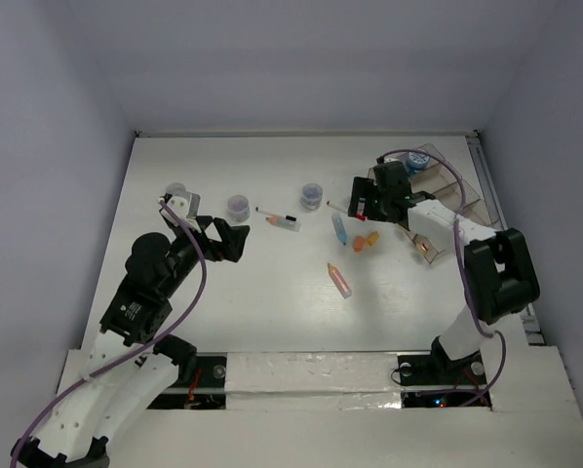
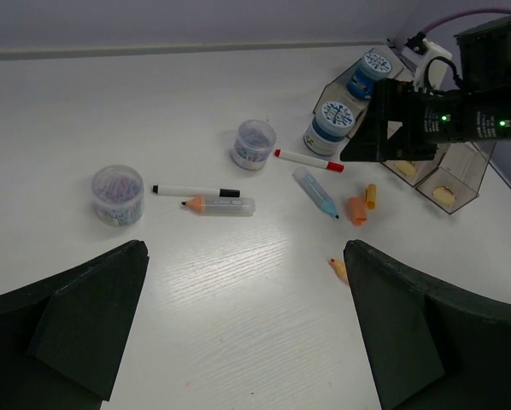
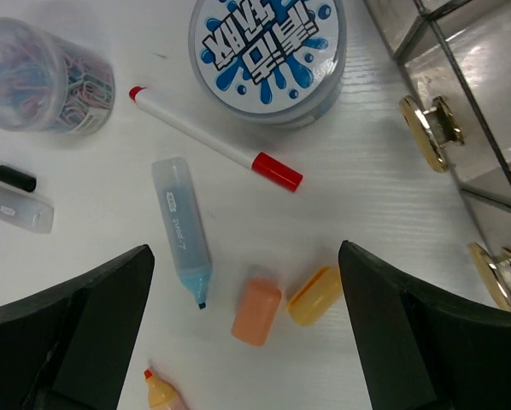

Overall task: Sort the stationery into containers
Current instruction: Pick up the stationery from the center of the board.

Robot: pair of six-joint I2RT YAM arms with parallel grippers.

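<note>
Stationery between right fingers [image 3: 76, 333]: blue highlighter [image 3: 183, 231] and two loose orange caps [image 3: 257, 312] lie on the counter [image 3: 367, 196]; these fingers are spread wide and hold nothing.
Handling: the highlighter is probably light, stiff, smooth plastic; pinch across mid-barrel, since it may roll.
Just beyond: red-capped white pen [image 3: 213, 137], thin and likely to slip; blue-lidded jar [image 3: 268, 55], wide, best taken across the lid.
Tray [image 3: 486, 94]: just right of these, with two gold knobs on the outside of its front wall.
Left fingers [image 2: 76, 316]: wide, empty, well away from the tray.
Count, jars: two blue-lidded, three clear jars [image 1: 238, 207] of clips.
Count, pens: two white pens, three highlighters, two caps.
</note>
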